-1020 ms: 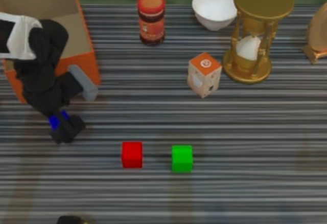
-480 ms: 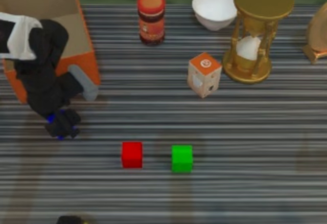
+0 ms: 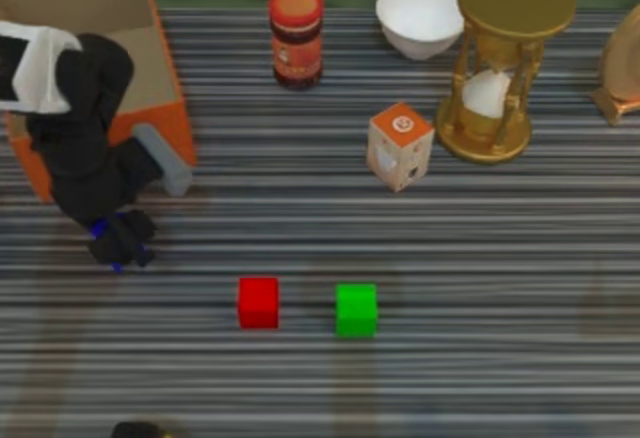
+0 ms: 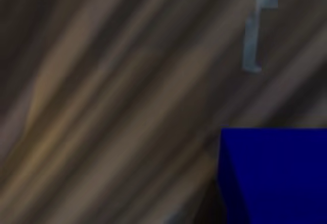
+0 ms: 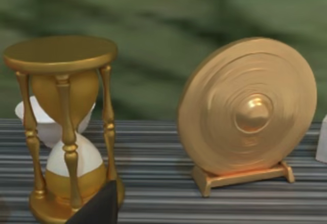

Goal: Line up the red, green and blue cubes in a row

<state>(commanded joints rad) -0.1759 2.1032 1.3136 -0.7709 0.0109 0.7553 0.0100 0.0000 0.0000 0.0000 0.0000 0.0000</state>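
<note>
The red cube (image 3: 258,302) and the green cube (image 3: 356,309) sit side by side on the striped table, towards the front, a small gap apart. My left gripper (image 3: 120,246) hangs at the left of the table, left of the red cube, shut on the blue cube (image 3: 99,228). Only slivers of blue show under the black fingers from above. The left wrist view has the blue cube (image 4: 276,175) filling its corner, close up. My right arm is outside the top view. Its wrist camera faces the hourglass.
An orange cardboard box (image 3: 150,53) stands behind the left arm. Along the back are a red jar (image 3: 296,36), a white bowl (image 3: 420,16), a gold hourglass (image 3: 500,68) and a gold disc on a stand (image 5: 248,114). A beige box with an orange top (image 3: 400,146) stands mid-table.
My left gripper has drawn slightly back and to the left with the blue cube, which is now more hidden beneath it. The red and green cubes have not moved.
</note>
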